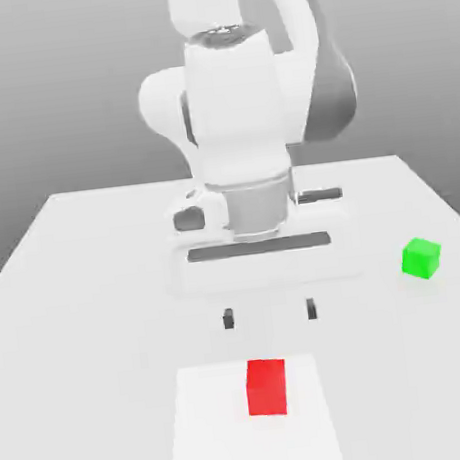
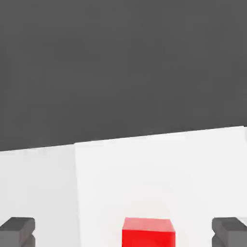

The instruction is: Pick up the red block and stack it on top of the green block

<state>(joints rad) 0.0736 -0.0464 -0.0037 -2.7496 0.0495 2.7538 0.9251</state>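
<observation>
You are looking at 1 white arm (image 1: 242, 82) reaching out over a pale worktop (image 1: 69, 283), with its pincer (image 1: 270, 314) hanging above the surface and pointing down. Its 2 dark fingertips (image 1: 228, 319) are standing wide apart with nothing between them, so the pincer is open and is gripping nothing. Take the red block (image 1: 267, 387) as your landmark: it is sitting flat on the worktop, on a slightly brighter rectangular patch (image 1: 211, 427) of the surface, and it is lying nearer the camera than the pincer in the exterior view, apart from both fingertips and roughly in line with the gap between them. In the hand view you are seeing the same red block (image 2: 147, 232) low between the 2 grey fingertips (image 2: 17, 230), which are showing at either side of it and well clear of its faces, while the brighter patch (image 2: 159, 173) is spreading out around it and the dark background is rising beyond the worktop's far edge. The green block (image 1: 420, 257) is resting on the worktop too, well apart from the red block, off toward the exterior view's right and farther from the camera than the red block is. It is sitting beside the arm's broad hand rather than under it, and nothing is touching it. Both blocks are standing upright on their own faces, neither one tilted, and neither one stacked on the other.
</observation>
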